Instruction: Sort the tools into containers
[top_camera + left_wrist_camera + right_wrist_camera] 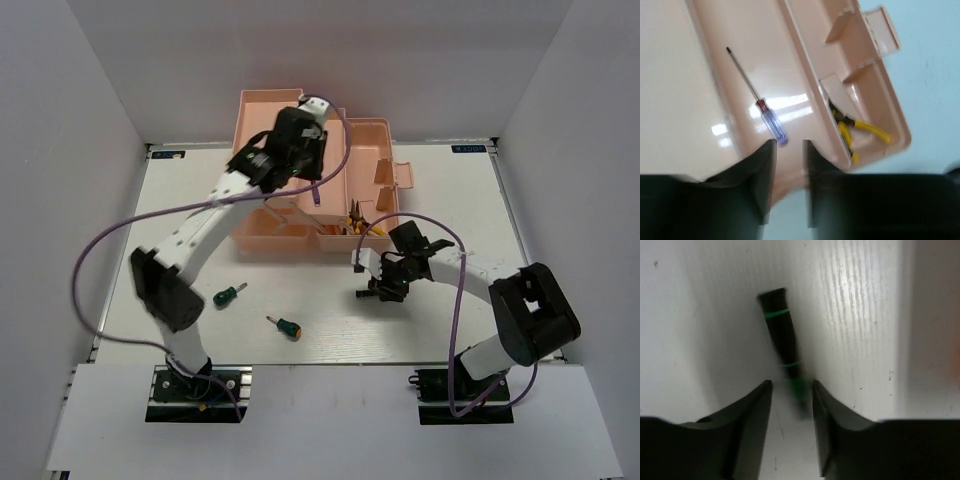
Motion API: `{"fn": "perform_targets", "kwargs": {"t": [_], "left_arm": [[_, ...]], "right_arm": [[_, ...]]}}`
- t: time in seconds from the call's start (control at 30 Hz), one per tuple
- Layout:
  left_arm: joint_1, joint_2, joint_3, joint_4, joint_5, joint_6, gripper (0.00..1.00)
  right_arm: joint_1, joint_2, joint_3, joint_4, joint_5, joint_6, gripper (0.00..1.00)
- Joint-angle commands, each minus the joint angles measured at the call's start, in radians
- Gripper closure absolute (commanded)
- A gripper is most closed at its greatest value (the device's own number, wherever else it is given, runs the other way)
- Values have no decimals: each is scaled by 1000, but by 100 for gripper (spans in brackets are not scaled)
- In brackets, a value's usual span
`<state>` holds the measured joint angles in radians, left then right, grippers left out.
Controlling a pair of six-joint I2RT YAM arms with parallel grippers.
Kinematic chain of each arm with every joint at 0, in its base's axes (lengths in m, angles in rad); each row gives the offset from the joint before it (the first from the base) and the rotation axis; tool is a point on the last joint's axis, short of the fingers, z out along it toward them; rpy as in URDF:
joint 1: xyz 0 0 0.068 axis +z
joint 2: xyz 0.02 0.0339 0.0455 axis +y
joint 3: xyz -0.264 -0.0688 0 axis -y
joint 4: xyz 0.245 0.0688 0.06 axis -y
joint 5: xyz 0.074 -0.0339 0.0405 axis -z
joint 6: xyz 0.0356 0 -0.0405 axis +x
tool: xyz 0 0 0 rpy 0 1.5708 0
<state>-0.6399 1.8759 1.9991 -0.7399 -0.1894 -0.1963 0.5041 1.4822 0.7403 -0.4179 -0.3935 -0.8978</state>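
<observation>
The right arm's jaws stand part-open, straddling the green-tipped end of the slim black-green screwdriver [782, 335]. It lies on the white counter [450, 200] just in front of the salmon-pink toolbox [262, 110]. A gap shows on either side of the tool, so nothing is gripped. A clean pick likely calls for centring the tool between the jaws, settling low and closing squarely across it, lest the round handle roll away. The left arm's jaws, parted narrowly and empty, hover over a toolbox tray where the blue-handled screwdriver [771, 121] lies just ahead of them. Yellow-handled pliers [860, 127] sit in a neighbouring compartment. One stubby green-handled screwdriver [230, 296] and its twin [288, 326] lie unsorted on the counter, outside the box.
</observation>
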Motion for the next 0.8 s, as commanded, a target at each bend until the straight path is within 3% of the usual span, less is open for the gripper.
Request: {"fn": "perform_targets", "kwargs": {"t": [0.0, 0.07, 0.1, 0.13, 0.2, 0.23, 0.33, 0.43, 0.5, 0.53, 0.57, 0.63, 0.77], "left_arm": [[-7, -289, -172, 23, 77, -15, 68], [-7, -459, -372, 13, 90, -58, 78], [-7, -513, -505, 13, 131, -72, 78], [-7, -562, -570, -1, 151, -84, 78], [-17, -688, -751, -23, 221, -139, 69], [-17, -722, -807, -33, 249, -156, 55], [-26, -826, -992, -50, 315, -258, 38], [-35, -886, -1123, -30, 326, -348, 33], [-44, -897, -1168, -41, 298, -412, 31], [-44, -897, -1180, -41, 289, -434, 29], [-44, -877, -1189, -67, 266, -480, 29], [-44, -850, -1189, -98, 231, -531, 26], [-44, -764, -1180, -122, 222, -629, 25]], "right_arm": [[31, 27, 8, 19, 42, 45, 60], [37, 21, 10, -34, 16, 45, 83], [39, 9, 10, -76, 4, 30, 98], [37, 1, 13, -106, -23, 19, 100], [31, -55, 36, -238, -114, -22, 100], [24, -77, 83, -278, -136, -27, 100], [10, -219, 166, -393, -240, 12, 100], [4, -275, 292, -314, -275, 149, 100], [5, -248, 367, -207, -193, 235, 100], [1, -222, 410, -114, -161, 398, 100], [1, -202, 459, -43, -63, 446, 100], [2, -91, 537, 22, 22, 591, 100], [4, 140, 846, -1, 88, 833, 100]]}}
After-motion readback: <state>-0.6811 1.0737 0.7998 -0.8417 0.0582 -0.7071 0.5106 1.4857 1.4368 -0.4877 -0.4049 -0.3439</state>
